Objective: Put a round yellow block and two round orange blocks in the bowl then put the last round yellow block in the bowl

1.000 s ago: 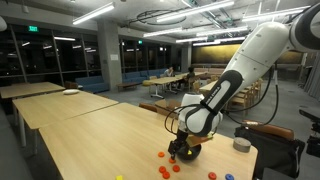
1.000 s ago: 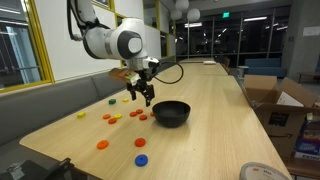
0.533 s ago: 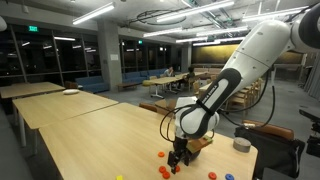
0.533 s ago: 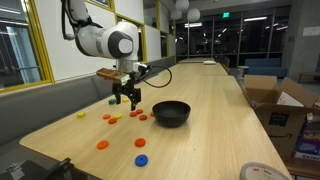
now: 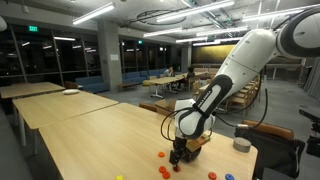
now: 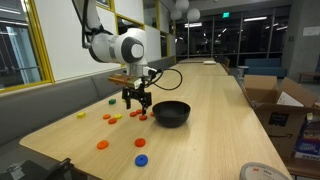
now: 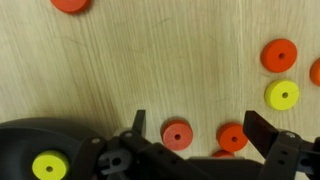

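In the wrist view the bowl (image 7: pixel 18 148) sits at your lower left with a yellow block (image 7: pixel 48 166) lying inside it, and a lone orange block (image 7: pixel 70 4) is cut off by the top edge above. Moving right, your gripper (image 7: pixel 197 125) is spread wide and holds nothing, low over the table (image 7: pixel 150 60). An orange block (image 7: pixel 177 134) lies between the fingers, nearer the left one, and a second orange block (image 7: pixel 232 137) lies just beside it, close to the right finger. You cannot tell whether either finger touches them. Further right a second yellow block (image 7: pixel 282 95) rests on the wood, with an orange piece (image 7: pixel 278 54) above it. In an exterior view, coloured pieces lie scattered at the left, among them a blue piece (image 6: pixel 141 160). Your gripper (image 6: pixel 137 100) hangs low over the orange ones, and the bowl (image 6: pixel 171 119) stands just beside it on the right
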You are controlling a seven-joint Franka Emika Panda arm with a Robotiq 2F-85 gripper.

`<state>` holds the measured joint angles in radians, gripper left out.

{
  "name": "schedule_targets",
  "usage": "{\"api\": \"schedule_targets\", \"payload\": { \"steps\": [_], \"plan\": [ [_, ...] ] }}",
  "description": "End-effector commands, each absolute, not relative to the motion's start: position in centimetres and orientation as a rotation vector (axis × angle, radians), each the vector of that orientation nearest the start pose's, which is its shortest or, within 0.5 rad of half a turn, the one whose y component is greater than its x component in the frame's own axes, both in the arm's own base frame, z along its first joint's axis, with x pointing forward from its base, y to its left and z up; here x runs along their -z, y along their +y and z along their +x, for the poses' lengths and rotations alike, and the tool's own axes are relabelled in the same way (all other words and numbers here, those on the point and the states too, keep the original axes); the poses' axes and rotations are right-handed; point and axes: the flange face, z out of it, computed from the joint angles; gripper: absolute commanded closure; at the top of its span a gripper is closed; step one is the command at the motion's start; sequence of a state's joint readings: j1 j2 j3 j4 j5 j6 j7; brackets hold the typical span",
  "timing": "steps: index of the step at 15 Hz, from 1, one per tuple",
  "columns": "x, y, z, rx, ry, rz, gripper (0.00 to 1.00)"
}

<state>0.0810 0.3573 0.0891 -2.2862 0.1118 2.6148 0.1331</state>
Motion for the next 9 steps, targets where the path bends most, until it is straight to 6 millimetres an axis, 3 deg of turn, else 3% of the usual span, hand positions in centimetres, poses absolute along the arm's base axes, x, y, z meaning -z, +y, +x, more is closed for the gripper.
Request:
{"api": "schedule_targets", "payload": {
  "steps": [1,3,9],
  "plan": [
    [-18.2,8.5,54.0,-0.048,0.110,-3.092,0.00],
    [-17.5,8.6,54.5,-0.044,0.122,-3.102,0.00],
    [-17.6,9.8,55.9,-0.028,0.544,-3.003,0.00]
  ]
}}
